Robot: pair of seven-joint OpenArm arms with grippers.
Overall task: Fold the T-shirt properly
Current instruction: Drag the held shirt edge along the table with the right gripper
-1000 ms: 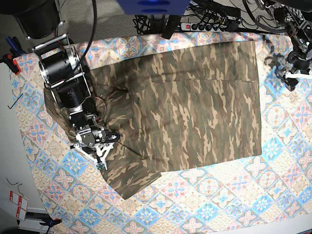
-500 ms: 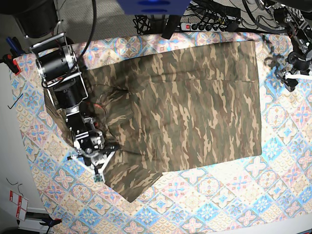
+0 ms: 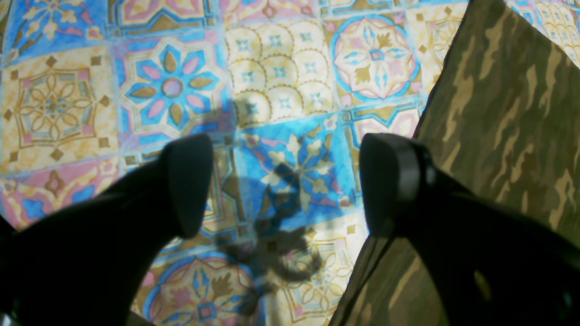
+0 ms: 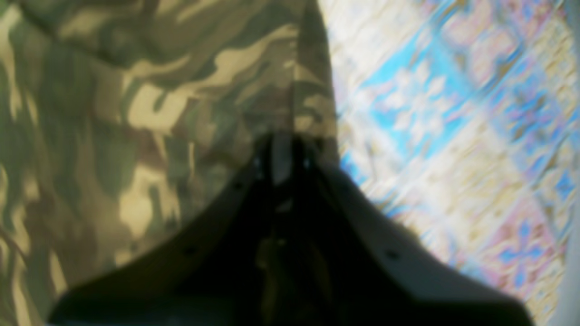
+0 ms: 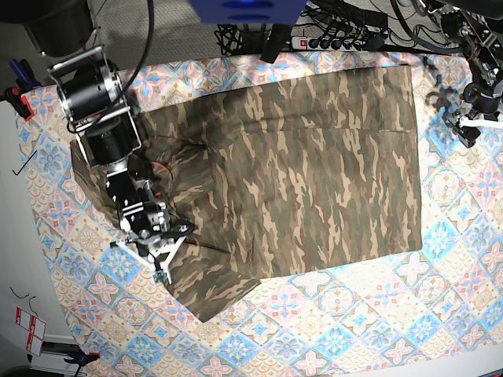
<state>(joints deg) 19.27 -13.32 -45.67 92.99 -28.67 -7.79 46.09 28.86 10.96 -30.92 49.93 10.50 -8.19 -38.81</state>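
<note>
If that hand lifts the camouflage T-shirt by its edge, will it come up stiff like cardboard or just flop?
Probably flop: the T-shirt lies flat and creases around the right hand pinching its edge. It looks light, thin cloth. It may drag across the tablecloth rather than slide freely.

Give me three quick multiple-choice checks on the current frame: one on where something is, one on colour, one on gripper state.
1. Where is the right gripper?
A. at the T-shirt's sleeve edge
B. at the hem
C. off the cloth

2. The tablecloth is mostly:
A. plain white
B. blue, pink and cream tiles
C. red stripes

3. The left gripper is:
A. shut on fabric
B. shut, empty
C. open, empty

Answers: 1 A, its tips pinch the sleeve's edge; 2 B, tile pattern surrounds the shirt; 3 C, its fingers stand apart over bare cloth.
</note>
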